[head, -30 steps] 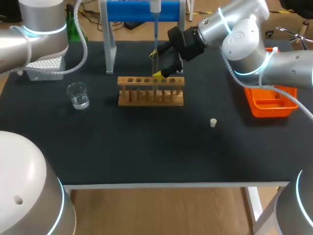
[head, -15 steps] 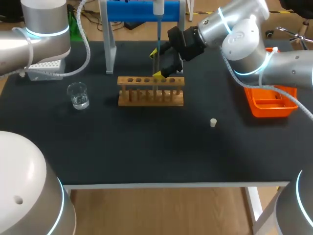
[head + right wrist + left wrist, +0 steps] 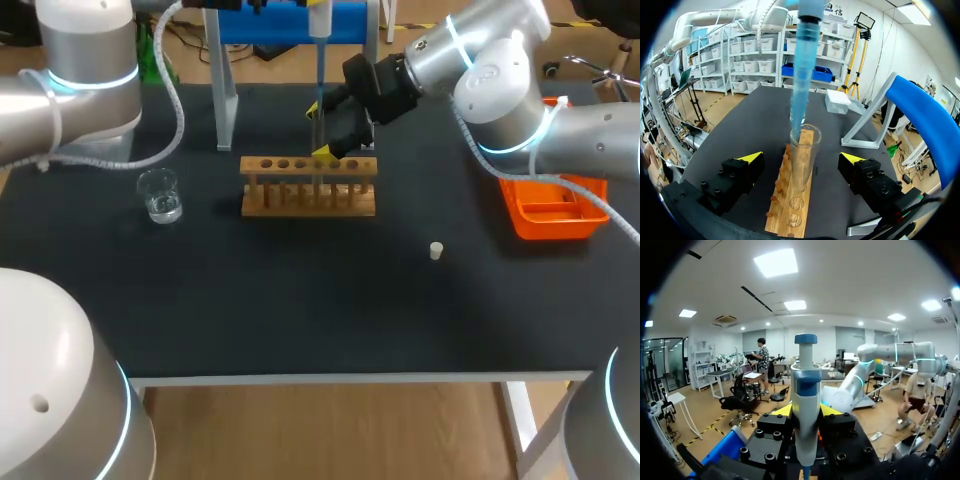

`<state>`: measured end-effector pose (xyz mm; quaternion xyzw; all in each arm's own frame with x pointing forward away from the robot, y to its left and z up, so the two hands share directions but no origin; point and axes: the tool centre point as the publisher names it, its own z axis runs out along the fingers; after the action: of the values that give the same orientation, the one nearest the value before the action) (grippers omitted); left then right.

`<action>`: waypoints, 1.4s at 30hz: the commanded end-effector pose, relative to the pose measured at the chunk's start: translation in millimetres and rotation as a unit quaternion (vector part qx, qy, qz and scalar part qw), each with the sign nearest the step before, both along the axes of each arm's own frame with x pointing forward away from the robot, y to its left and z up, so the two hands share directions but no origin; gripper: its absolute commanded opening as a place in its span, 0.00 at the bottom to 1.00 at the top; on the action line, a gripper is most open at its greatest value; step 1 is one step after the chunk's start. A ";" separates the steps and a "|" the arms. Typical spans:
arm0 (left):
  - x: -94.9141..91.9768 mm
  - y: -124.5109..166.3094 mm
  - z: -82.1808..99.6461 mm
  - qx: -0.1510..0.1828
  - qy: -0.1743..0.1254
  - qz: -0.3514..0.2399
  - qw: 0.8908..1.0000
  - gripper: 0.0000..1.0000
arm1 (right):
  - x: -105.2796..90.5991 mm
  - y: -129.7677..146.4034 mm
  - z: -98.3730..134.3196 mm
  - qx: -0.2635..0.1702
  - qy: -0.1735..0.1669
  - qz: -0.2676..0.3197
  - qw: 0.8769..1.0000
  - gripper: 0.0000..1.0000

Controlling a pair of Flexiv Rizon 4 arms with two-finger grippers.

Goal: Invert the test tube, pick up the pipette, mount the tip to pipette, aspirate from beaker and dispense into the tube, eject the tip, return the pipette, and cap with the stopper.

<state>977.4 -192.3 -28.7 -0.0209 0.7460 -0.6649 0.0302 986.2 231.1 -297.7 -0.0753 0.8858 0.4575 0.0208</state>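
A white and blue pipette (image 3: 805,410) stands upright between my left gripper's (image 3: 807,411) fingers, which are shut on its body. In the head view the pipette (image 3: 318,20) hangs over the wooden rack (image 3: 308,186), its blue tip (image 3: 318,85) pointing down. The blue tip (image 3: 802,75) ends in the mouth of a clear test tube (image 3: 803,160) that stands upright in the rack (image 3: 790,210). My right gripper (image 3: 802,157) is open, one finger on each side of the tube and apart from it; the right gripper (image 3: 320,131) sits just behind the rack.
A glass beaker (image 3: 160,195) with a little water stands left of the rack. A small white stopper (image 3: 436,250) lies to the front right. At the right edge sits an orange tray (image 3: 553,212). The blue and white pipette stand (image 3: 228,90) rises at the back.
The pipette swayed slightly right and came back over the tube, and my left arm's elbow shifted a little. The right arm and tube have not moved.
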 end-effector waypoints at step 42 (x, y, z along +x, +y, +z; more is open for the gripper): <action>15.6 13.0 -33.1 -0.026 0.012 0.006 1.000 0.00 | -0.3 -0.8 1.1 -0.001 0.001 0.000 1.000 1.00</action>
<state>992.5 -179.6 -60.8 -0.0347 0.7298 -0.6823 0.0243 986.2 231.1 -297.6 -0.0753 0.8858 0.4575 0.0208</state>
